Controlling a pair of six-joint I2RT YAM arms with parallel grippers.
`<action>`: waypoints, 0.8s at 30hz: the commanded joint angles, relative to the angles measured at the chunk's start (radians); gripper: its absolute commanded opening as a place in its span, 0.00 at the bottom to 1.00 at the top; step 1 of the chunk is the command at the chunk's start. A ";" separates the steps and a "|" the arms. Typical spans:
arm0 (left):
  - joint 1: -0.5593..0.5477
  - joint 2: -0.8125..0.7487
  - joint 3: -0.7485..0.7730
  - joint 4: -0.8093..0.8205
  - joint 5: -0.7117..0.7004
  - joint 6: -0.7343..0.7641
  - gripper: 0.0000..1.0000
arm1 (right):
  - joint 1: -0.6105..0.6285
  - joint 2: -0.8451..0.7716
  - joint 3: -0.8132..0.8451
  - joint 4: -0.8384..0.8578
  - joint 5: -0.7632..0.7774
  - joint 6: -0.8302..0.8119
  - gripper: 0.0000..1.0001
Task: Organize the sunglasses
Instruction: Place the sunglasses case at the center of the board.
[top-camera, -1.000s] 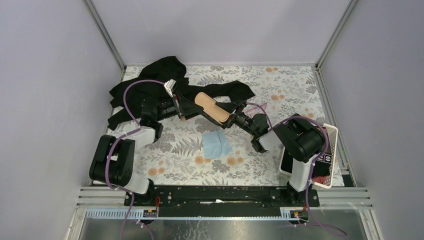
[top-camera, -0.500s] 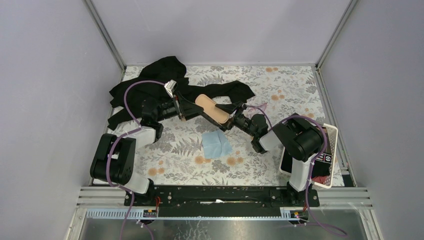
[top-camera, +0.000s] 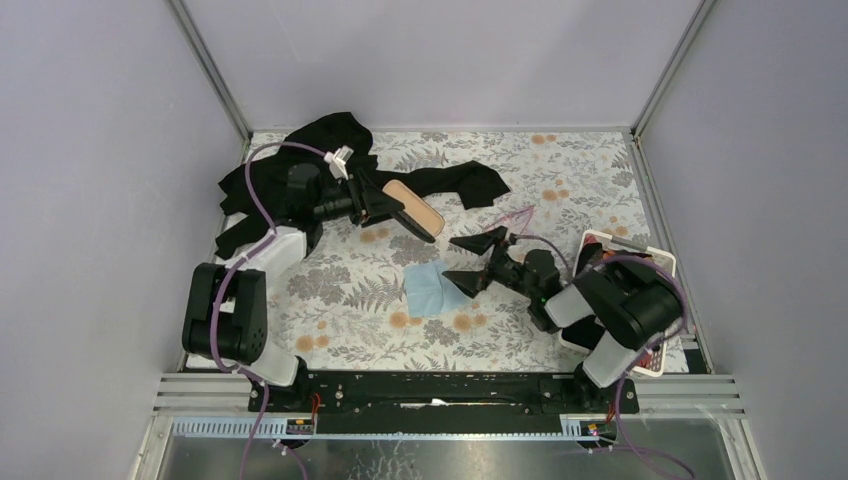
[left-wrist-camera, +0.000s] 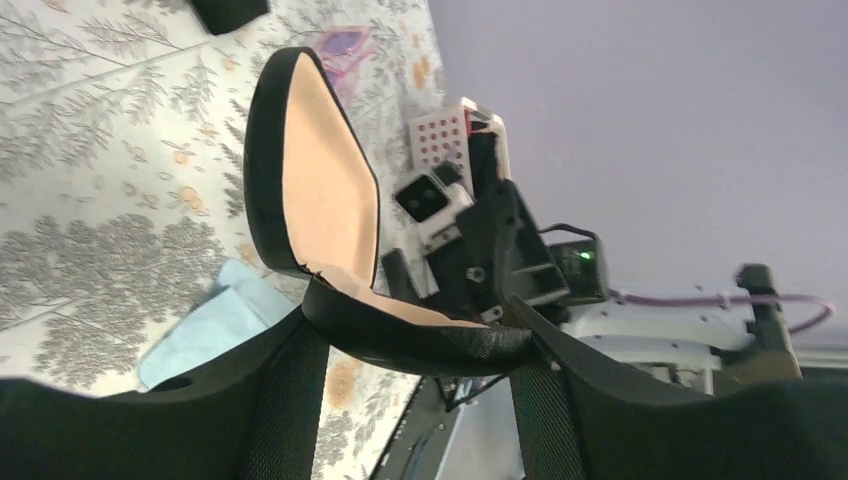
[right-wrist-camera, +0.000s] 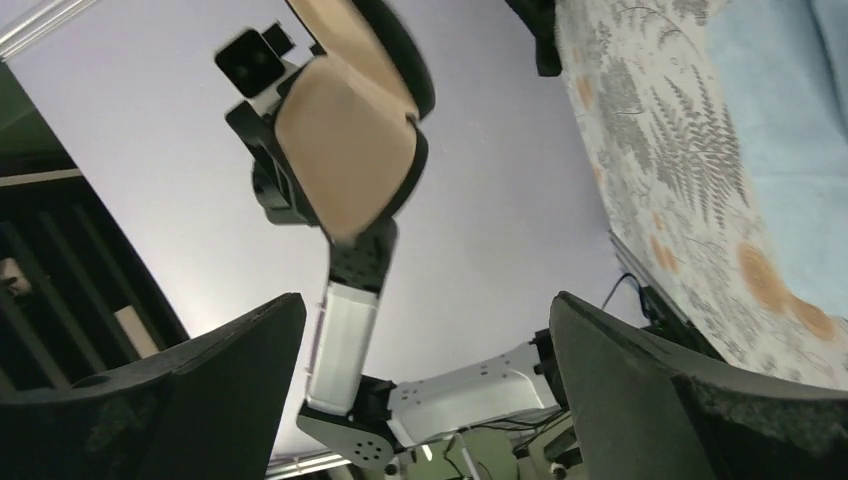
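The black oval case (top-camera: 408, 205) with tan lining is open and held off the table by my left gripper (top-camera: 372, 203), which is shut on its lower half (left-wrist-camera: 420, 338). The case also shows in the right wrist view (right-wrist-camera: 350, 130). The sunglasses (top-camera: 513, 216), thin and pink-purple, lie on the floral table to the right of the case, apart from both grippers. They show small in the left wrist view (left-wrist-camera: 345, 45). My right gripper (top-camera: 466, 260) is open wide and empty, above the table beside the light blue cloth (top-camera: 432, 290).
A black garment (top-camera: 320, 150) lies at the back left, with a part (top-camera: 465, 182) behind the case. A white perforated tray (top-camera: 662, 262) stands at the right edge by the right arm. The cloth also shows in the wrist views (left-wrist-camera: 215, 320) (right-wrist-camera: 825, 90).
My right gripper has drawn back from the case's right end toward the near right and stands open. My left gripper has carried the open case back and to the left.
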 joint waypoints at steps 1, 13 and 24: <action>0.014 0.036 0.148 -0.453 -0.067 0.318 0.00 | -0.051 -0.228 -0.046 -0.287 -0.050 -0.215 1.00; -0.004 0.279 0.259 -0.529 -0.019 0.236 0.00 | -0.078 -0.707 0.354 -1.564 0.278 -1.012 1.00; -0.012 0.372 0.253 -0.564 -0.107 0.176 0.37 | -0.081 -0.741 0.358 -1.641 0.330 -1.070 1.00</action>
